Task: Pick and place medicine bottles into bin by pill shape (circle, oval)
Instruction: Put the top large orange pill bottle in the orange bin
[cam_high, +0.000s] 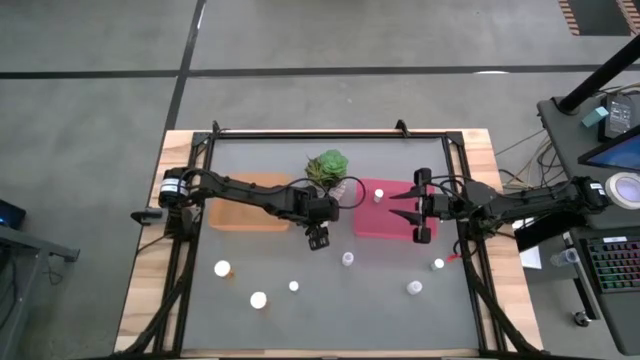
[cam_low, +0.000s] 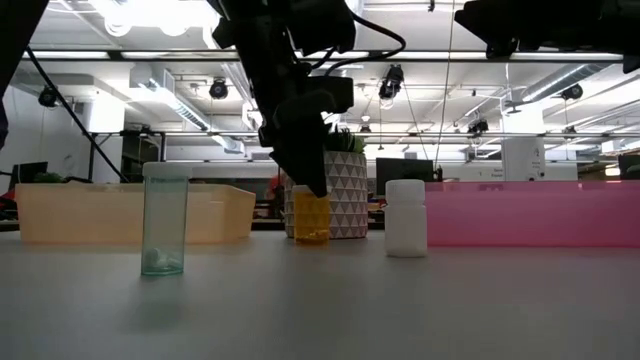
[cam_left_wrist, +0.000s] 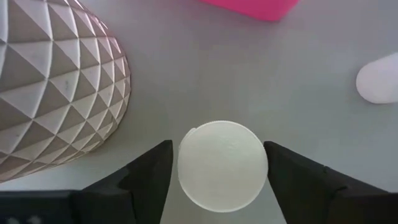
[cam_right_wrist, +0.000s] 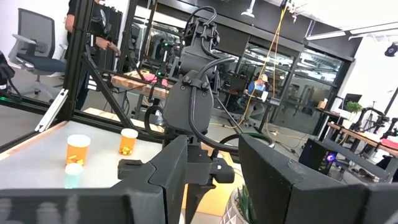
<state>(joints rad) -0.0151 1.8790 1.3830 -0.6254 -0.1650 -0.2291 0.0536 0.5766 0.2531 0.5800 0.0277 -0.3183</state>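
My left gripper (cam_left_wrist: 221, 174) sits low over an orange bottle (cam_low: 311, 215), fingers spread wide either side of its white cap, not touching. Potted plant (cam_high: 328, 167) just beside it, pink tray (cam_high: 385, 225) near on the other side. Right gripper (cam_high: 398, 205) hangs over that tray, fingers apart, holding nothing.

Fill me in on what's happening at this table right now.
A two-armed robot is sorting small medicine bottles into two trays. The left gripper is down at the table beside the potted plant, its open fingers straddling a white-capped bottle. The right gripper hangs open over the pink tray. The orange tray and several loose bottles wait nearby.
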